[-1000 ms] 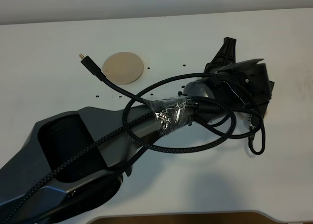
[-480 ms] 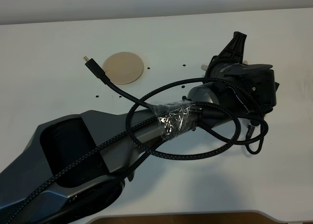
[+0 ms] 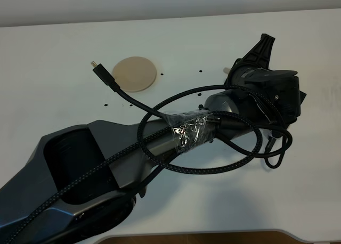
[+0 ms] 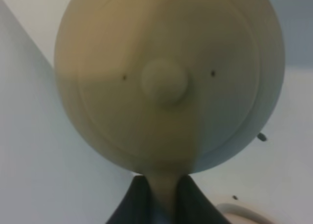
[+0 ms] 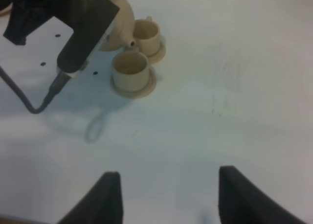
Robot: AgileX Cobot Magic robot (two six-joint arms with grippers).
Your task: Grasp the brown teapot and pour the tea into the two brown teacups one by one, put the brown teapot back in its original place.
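a: where's the teapot (image 4: pixel 166 82)?
b: in the left gripper (image 4: pixel 163 205). the wrist view looks straight onto its lid and knob (image 4: pixel 165 81), and the two dark fingers (image 4: pixel 129 207) are clamped on the loop handle.
a: and in the overhead frame?
b: right of centre, almost wholly hidden under the left arm (image 3: pixel 106 153), which reaches across from the lower left with a braided cable (image 3: pixel 160 103) looped over it.
a: the big saucer (image 3: pixel 135 73)?
b: upper left of centre on the white table (image 3: pixel 53 52), lying flat. the teapot is off it and well apart.
a: cups?
b: the right wrist view shows both, each on its own small saucer, side by side with the saucers touching. the teapot's spout (image 5: pixel 131 44) points down just beside the rim of the first cup (image 5: pixel 146 34), with the second cup (image 5: pixel 130 67) right next to it.
a: any tea in them?
b: too blurred to tell.
a: right gripper (image 5: pixel 168 194)?
b: its fingers are spread wide, gripping nothing, above bare table well away from the cups.
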